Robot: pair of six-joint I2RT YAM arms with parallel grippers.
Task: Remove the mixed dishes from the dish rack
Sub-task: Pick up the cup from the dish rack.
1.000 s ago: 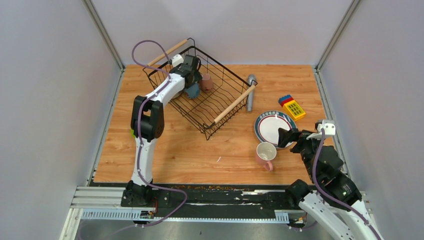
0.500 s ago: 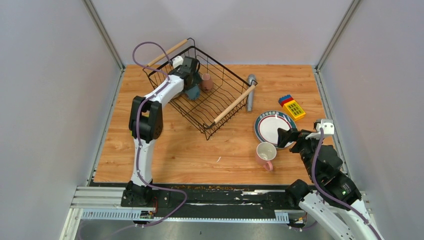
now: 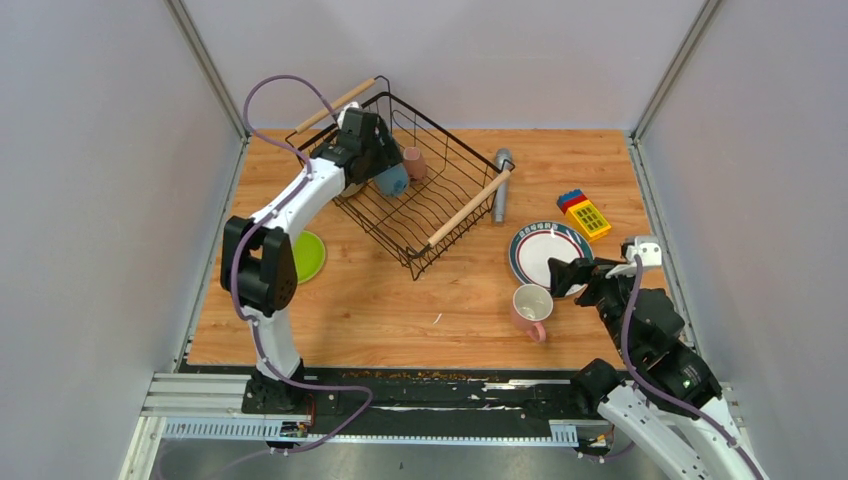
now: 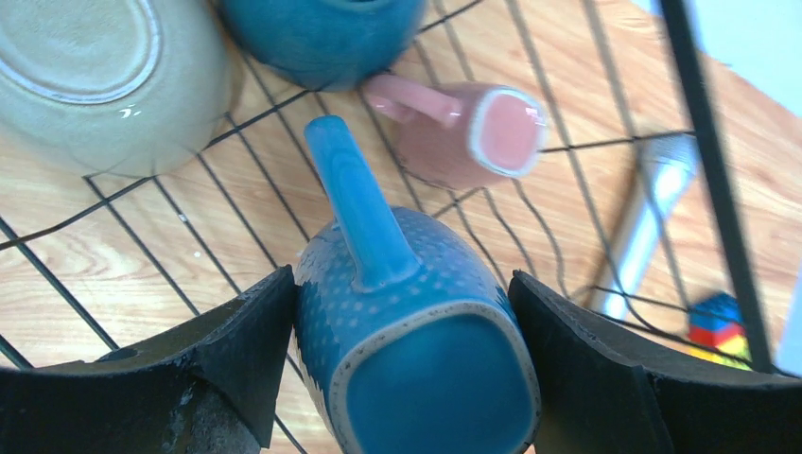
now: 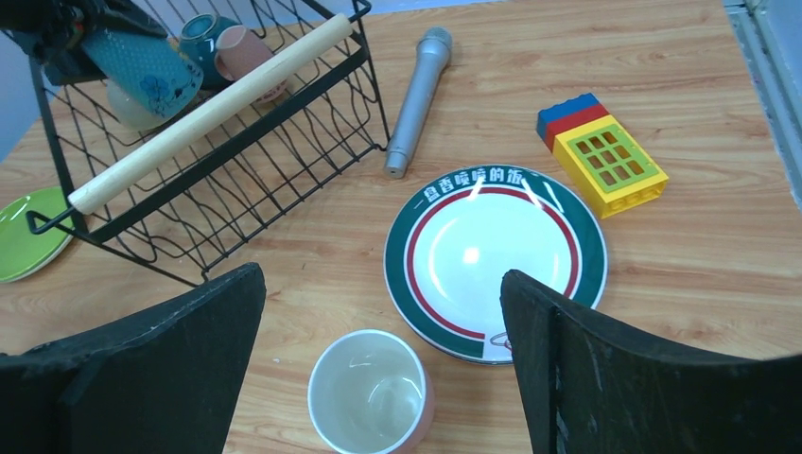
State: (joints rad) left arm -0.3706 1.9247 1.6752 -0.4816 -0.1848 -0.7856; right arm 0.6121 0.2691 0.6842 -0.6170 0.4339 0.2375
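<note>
While we pinch left gripper (image 4: 407,355) on blue mug (image 4: 416,312) sides, handle up, mug hangs over dish rack (image 3: 470,205) wires, liftable. Right gripper (image 5: 378,284) hovers spread wide by unloaded plate (image 5: 496,260), pink mug (image 5: 369,397).

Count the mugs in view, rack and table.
3. One pink mug stands upright on the table beside the patterned plate. A second pink mug lies on its side in the dish rack. A blue mug is held between the left fingers. The arm may hide more.
</note>
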